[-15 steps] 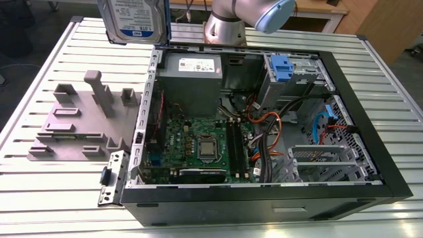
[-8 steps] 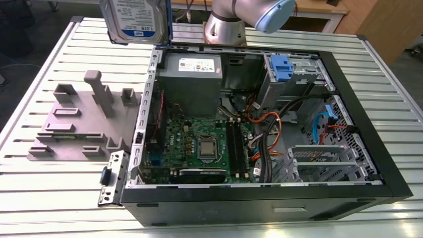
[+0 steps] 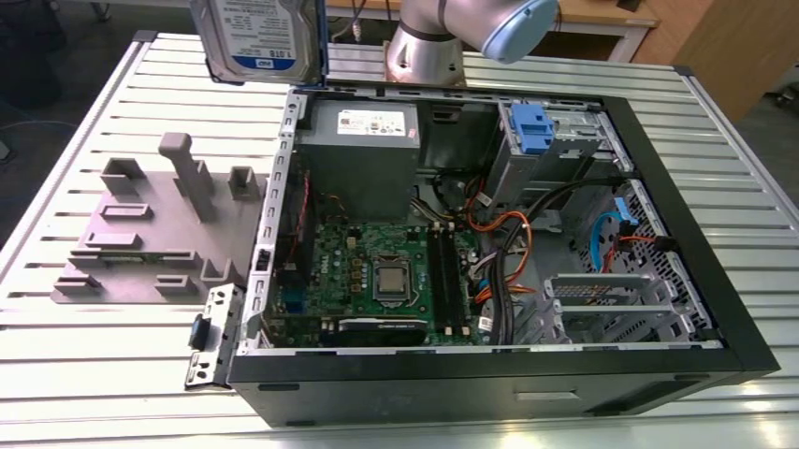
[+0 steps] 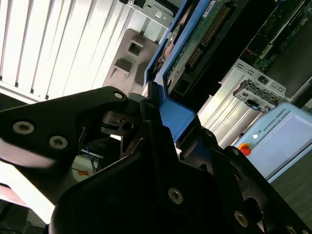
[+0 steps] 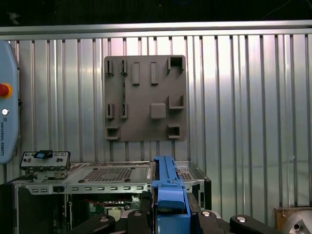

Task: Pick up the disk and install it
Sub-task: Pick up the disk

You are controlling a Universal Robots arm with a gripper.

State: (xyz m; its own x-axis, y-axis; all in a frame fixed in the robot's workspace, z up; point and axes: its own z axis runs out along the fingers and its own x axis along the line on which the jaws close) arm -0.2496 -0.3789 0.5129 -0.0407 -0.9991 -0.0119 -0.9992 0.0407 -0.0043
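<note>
The disk [image 3: 256,39], a silver drive with a blue-and-white label in a blue carrier, hangs upright in the air above the back left corner of the open computer case [image 3: 699,234], near the exterior view's top edge. In both wrist views my gripper [image 4: 173,119] [image 5: 170,214] is shut on the carrier's blue end. The disk [image 4: 195,44] shows its green circuit-board underside in the second wrist view. In the first wrist view the disk [image 5: 168,187] is seen edge-on, pointing away from the black fingers [image 5: 141,217].
The case lies open on a slatted metal table [image 3: 100,365]. Inside are a grey power supply [image 3: 362,150], a motherboard [image 3: 374,267], orange cables, a small blue bracket [image 3: 530,126] and a drive cage [image 3: 600,299]. A grey fixture plate [image 3: 150,224] lies to the left. The arm's base [image 3: 425,42] stands behind.
</note>
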